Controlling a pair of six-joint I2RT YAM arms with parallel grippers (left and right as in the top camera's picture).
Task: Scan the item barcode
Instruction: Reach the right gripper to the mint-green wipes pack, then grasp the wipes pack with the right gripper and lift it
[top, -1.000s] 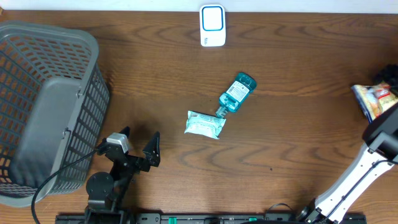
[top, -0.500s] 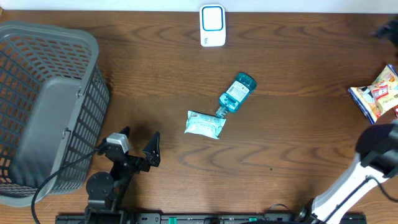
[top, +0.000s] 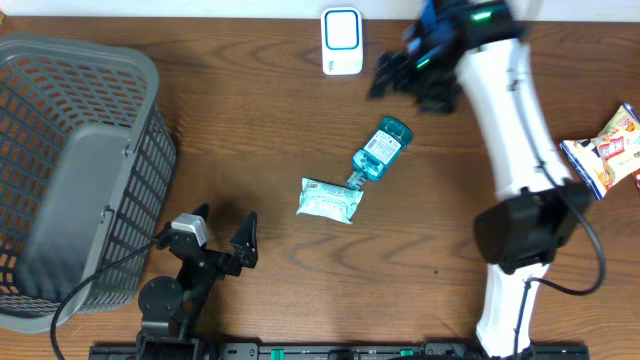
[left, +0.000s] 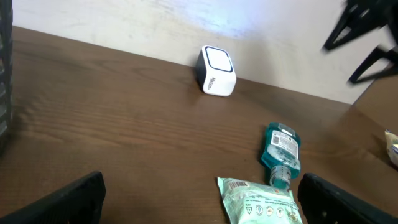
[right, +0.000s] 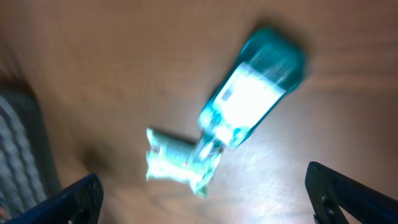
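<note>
My right gripper (top: 402, 86) — jaws wide, empty — near mouthwash bottle (top: 380, 150); I'd pinch body sides, label uncovered for scanner (top: 341, 40).

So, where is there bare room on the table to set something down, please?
Bare wood lies between the basket and the green packet, and in front of the packet. Crowded: packet touching the mouthwash bottle, right arm near the scanner.

Both hands gape empty: left hand (top: 224, 230) sits low and near, fingers splayed wide ahead of its folded left arm (top: 165, 298), while the right arm (top: 505, 110) reaches long and far forward, white forearm slanting left, right hand (top: 408, 78) blurred at its tip, fingers parted.
</note>
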